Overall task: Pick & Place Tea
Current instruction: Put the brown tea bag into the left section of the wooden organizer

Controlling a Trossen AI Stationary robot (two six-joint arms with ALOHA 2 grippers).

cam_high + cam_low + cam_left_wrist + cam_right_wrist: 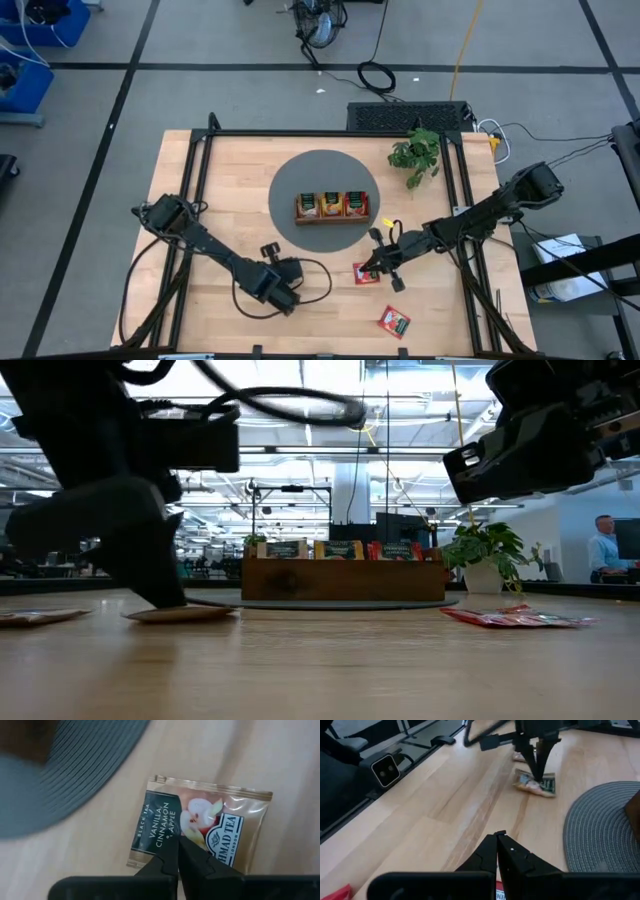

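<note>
Wooden table (pixel 230 180): left gripper (pixel 178 851) closed, tips pressing the vanilla-cinnamon sachet (pixel 200 827), seemingly to slide it; right gripper (pixel 498 845) closed, hovering.

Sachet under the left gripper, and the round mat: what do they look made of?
Sachet: seemingly glossy printed foil or plastic film, with sheen and crimped edges. Round mat: grey, matte, ribbed in concentric ridges, probably woven or moulded. The left gripper is shut over the sachet.
</note>
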